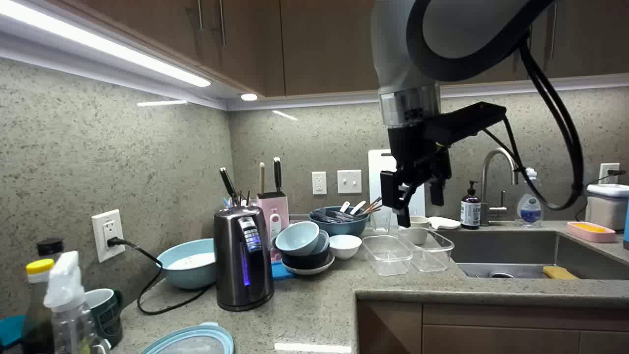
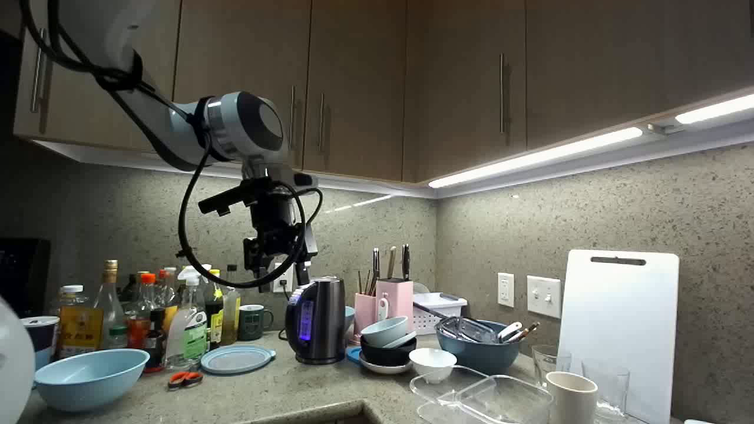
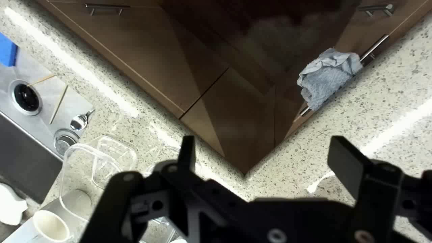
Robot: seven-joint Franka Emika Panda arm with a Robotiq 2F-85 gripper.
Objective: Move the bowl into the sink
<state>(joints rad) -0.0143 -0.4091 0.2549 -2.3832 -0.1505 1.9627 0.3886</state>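
Observation:
Several bowls show, and I cannot tell which one is meant. A small white bowl [image 1: 345,247] [image 2: 433,363] stands beside a stack of small bowls with a light-blue bowl [image 1: 298,238] [image 2: 384,331] tilted on top. A large dark-blue bowl [image 1: 346,228] [image 2: 478,355] behind holds utensils. A large light-blue bowl [image 2: 91,380] stands by the bottles; another light-blue bowl [image 1: 189,275] is beside the kettle. The steel sink [image 1: 501,246] [image 3: 44,76] holds a sponge and utensils. My gripper [image 1: 419,206] [image 2: 283,281] [image 3: 262,143] is open and empty, high above the counter's inner corner.
A kettle [image 1: 244,260] [image 2: 321,321] stands near the bowls. Clear plastic containers [image 1: 388,253] [image 2: 483,397] [image 3: 101,162] and a cup [image 2: 571,394] stand between the bowls and the sink. A faucet [image 1: 486,182] rises behind the sink. Cabinets [image 1: 329,49] hang overhead.

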